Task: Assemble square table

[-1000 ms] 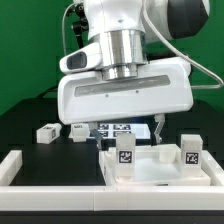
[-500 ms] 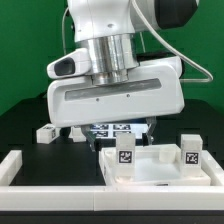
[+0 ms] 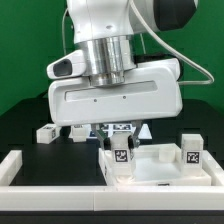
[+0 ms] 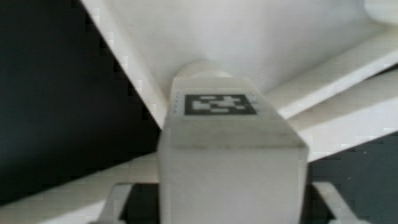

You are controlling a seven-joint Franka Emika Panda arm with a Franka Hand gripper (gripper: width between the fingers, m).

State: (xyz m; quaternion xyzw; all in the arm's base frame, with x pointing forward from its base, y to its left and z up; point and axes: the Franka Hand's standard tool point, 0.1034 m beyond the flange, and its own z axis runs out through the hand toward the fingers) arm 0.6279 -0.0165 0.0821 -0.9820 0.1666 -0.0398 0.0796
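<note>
Gripper point(image 3: 123, 134) has its jaws apart, nothing pinched yet; 1 upright leg point(image 3: 122, 154) has its upper part between the jaws, long axis vertical, standing at a corner of the tabletop point(image 3: 160, 172); I'd guess no further drop is needed.

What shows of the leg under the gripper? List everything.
The leg is a small white block, seemingly plastic, with a black-and-white tag on its side. It stands upright in a corner of the tabletop, at the exterior view's left. Its upper part is between the gripper's jaws; whether the jaws touch it cannot be told.
</note>
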